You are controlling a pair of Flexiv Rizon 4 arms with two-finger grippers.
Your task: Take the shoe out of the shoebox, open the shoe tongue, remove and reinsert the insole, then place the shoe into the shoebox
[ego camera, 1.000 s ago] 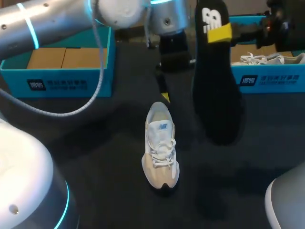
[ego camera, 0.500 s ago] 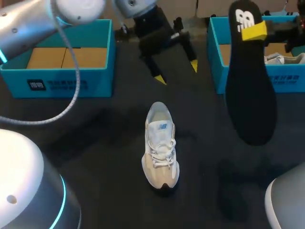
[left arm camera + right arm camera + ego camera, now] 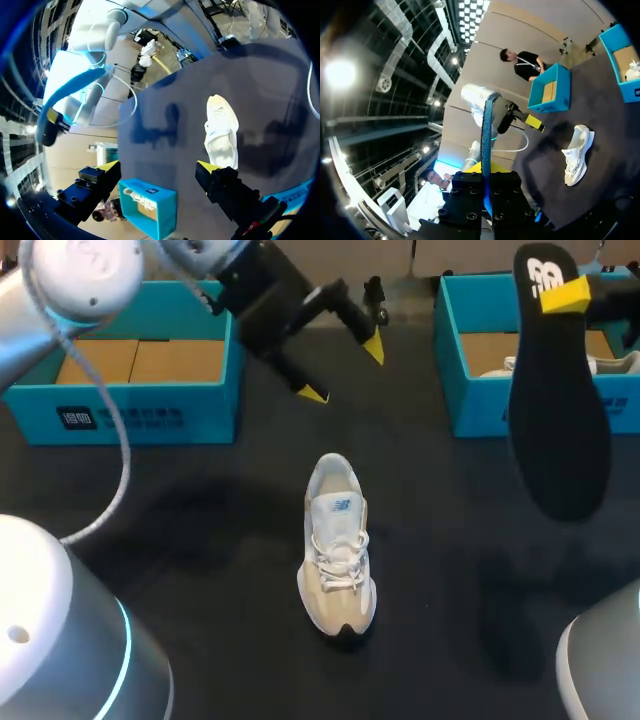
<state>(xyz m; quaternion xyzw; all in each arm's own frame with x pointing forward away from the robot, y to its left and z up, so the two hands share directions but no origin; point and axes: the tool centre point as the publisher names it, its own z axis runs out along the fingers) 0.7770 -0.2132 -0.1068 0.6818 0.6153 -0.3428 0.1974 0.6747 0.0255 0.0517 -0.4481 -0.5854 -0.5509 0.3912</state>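
Dark table (image 3: 200,540), white shoe (image 3: 337,545) at centre, left hand (image 3: 342,371) spread empty, right hand (image 3: 563,296) clamped on insole (image 3: 560,420).

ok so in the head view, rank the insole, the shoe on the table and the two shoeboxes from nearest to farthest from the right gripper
From the right gripper:
1. insole: held between its fingers, hanging down.
2. right shoebox: close by, on the table's right side.
3. shoe: mid-table, standing upright.
4. left shoebox: far across, on the table's left side.
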